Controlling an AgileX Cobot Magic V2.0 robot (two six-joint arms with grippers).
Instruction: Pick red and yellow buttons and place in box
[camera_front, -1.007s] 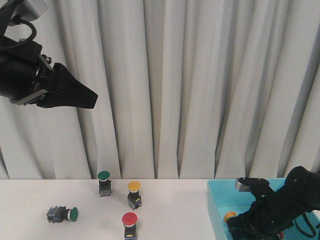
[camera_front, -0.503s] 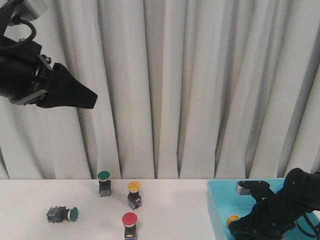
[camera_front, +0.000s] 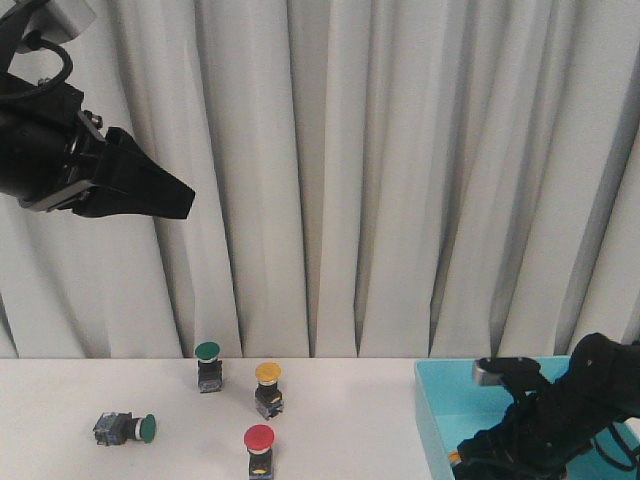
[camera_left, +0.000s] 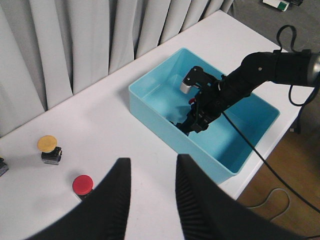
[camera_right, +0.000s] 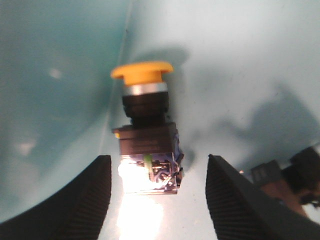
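Front view: the right gripper is about as low inside the turquoise box as half a second ago, and the yellow cap seen at its tip then is now hidden. A yellow button and a red button remain on the table, the red at 6 o'clock of the yellow.

Left wrist view: the left gripper hangs high, jaws apart, empty.

Right wrist view: jaws spread wide, a released yellow button lying between them on the box floor. One delivery judged complete.

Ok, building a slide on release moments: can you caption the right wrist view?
Open right claw over a yellow button lying on the floor of the turquoise box.
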